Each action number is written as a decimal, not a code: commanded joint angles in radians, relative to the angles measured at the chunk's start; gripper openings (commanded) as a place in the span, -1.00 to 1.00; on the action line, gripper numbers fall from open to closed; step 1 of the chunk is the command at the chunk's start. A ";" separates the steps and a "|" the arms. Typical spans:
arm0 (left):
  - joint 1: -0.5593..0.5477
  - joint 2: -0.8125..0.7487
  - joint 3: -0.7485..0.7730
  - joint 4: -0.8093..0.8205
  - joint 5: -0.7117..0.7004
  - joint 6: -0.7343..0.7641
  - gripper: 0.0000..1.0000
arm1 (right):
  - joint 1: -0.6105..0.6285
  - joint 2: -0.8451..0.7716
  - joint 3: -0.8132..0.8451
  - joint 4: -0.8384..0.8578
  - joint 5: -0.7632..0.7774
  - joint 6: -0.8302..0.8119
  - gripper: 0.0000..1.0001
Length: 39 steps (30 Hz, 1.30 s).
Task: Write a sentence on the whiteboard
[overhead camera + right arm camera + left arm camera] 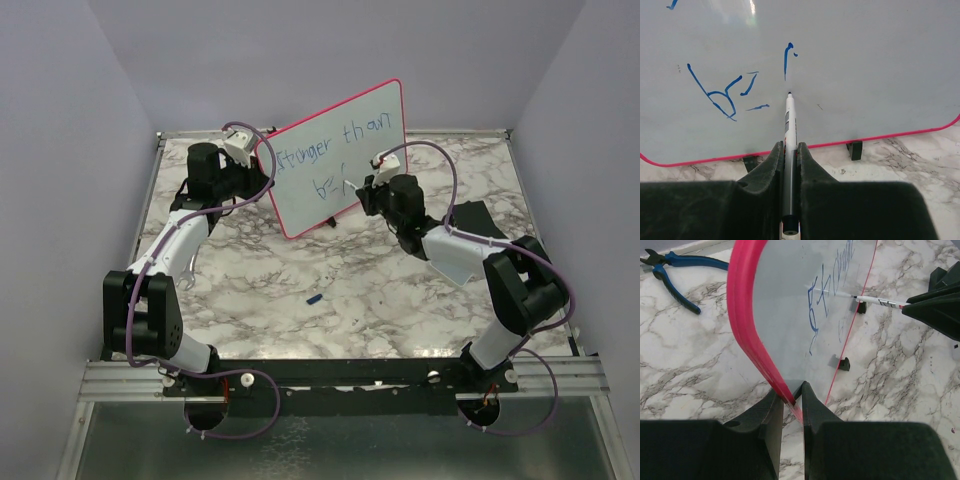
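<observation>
Nearest on the marble worktop (400, 300) lies a small blue bit (314, 298), alone in the open middle, well apart from both arms. Farther in, the whiteboard (350, 120) stands on its two black feet (855, 150), its white face turned toward the arms. The left jaws are clamped on the pink-red frame (747, 330) at the board's left edge, and the frame runs down into the narrow gap between them. The right jaws are shut on a marker (790, 125), which lies along the gap and points at the board, its tip against the white face just under a short blue upright stroke. The sentence (335, 140) is in thin blue marker: the upper row reads "Stronger than", and the lower row (720, 92) is only a few strokes, left of the marker tip. A dark flat thing (472, 215) lies on the worktop behind the right arm. Beyond the board's left edge, blue-handled pliers (675, 270) lie near the far rim of the worktop.
</observation>
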State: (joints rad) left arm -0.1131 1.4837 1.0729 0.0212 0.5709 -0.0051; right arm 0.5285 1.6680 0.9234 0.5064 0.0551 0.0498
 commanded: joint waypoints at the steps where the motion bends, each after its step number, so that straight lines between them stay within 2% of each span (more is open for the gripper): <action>1: -0.015 0.001 -0.004 -0.055 -0.015 0.046 -0.93 | 0.000 -0.013 0.041 0.027 0.015 -0.021 -0.99; 22: -0.016 -0.003 -0.005 -0.055 -0.017 0.042 -0.93 | 0.002 -0.062 0.049 0.021 -0.010 -0.024 -0.99; 30: -0.016 -0.004 -0.004 -0.056 -0.042 0.036 -0.93 | 0.010 -0.133 -0.029 0.018 -0.031 -0.012 -0.99; 39: -0.016 -0.005 -0.005 -0.056 -0.040 0.037 -0.93 | 0.011 -0.090 -0.022 -0.002 -0.049 -0.005 -0.99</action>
State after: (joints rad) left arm -0.1154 1.4826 1.0729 0.0166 0.5663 -0.0051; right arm 0.5312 1.5524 0.9020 0.5144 0.0307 0.0376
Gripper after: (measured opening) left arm 0.178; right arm 0.106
